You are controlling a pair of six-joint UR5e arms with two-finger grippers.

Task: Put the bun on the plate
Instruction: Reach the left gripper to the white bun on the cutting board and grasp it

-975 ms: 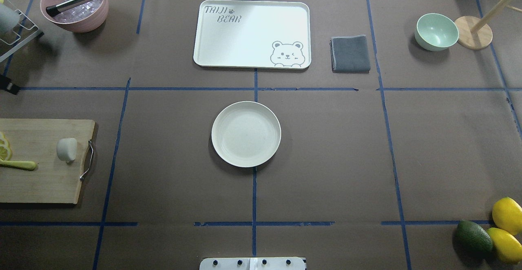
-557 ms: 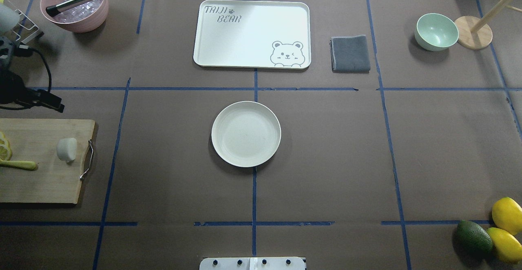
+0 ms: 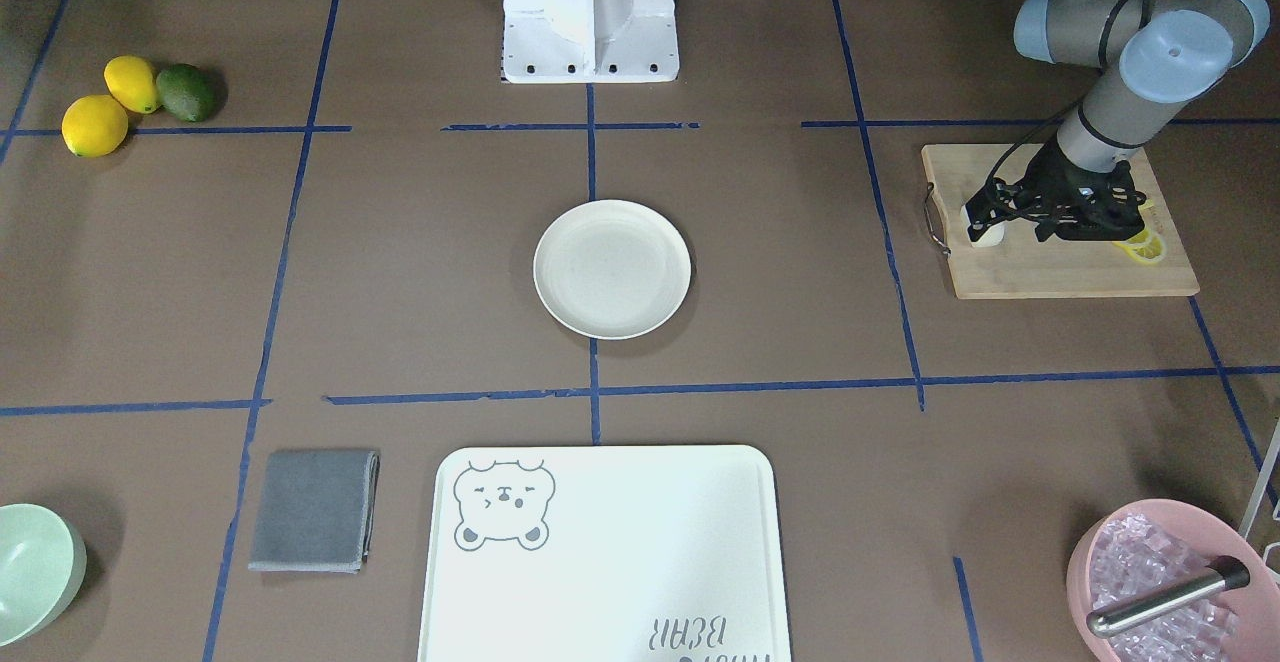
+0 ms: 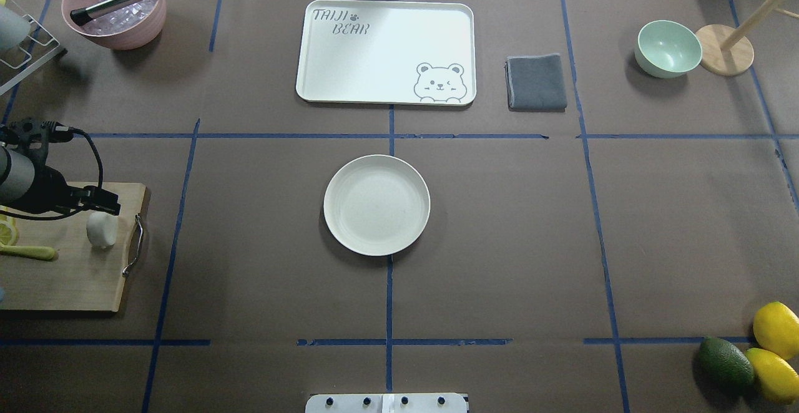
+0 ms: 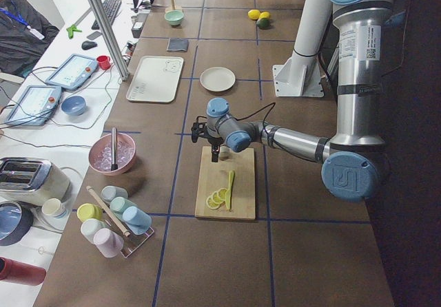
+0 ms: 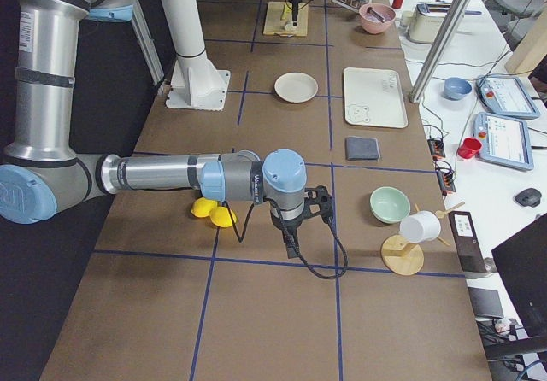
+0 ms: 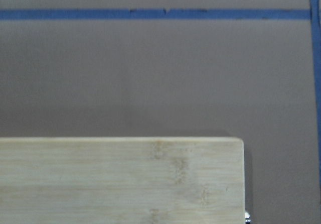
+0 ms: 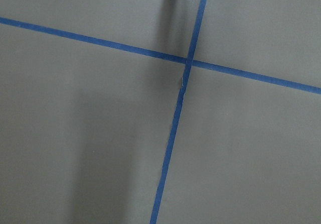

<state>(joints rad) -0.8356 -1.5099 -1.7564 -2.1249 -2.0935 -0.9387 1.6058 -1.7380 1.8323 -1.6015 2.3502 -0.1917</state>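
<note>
Bun (image 4: 102, 230) lies on cutting board (image 4: 75, 276); tray (image 4: 374, 51) reads "TAIJI BEAR".

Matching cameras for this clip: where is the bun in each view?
Front-facing: the bun sits right, on the cutting board, left end, under the left gripper.
Overhead: far left, by the board's handle.
Exterior left: centre, mostly hidden behind the gripper.
Exterior right: too small to tell.
Left wrist: absent; board corner only.
Right wrist: absent.
Shared landmark: the cutting board.
</note>
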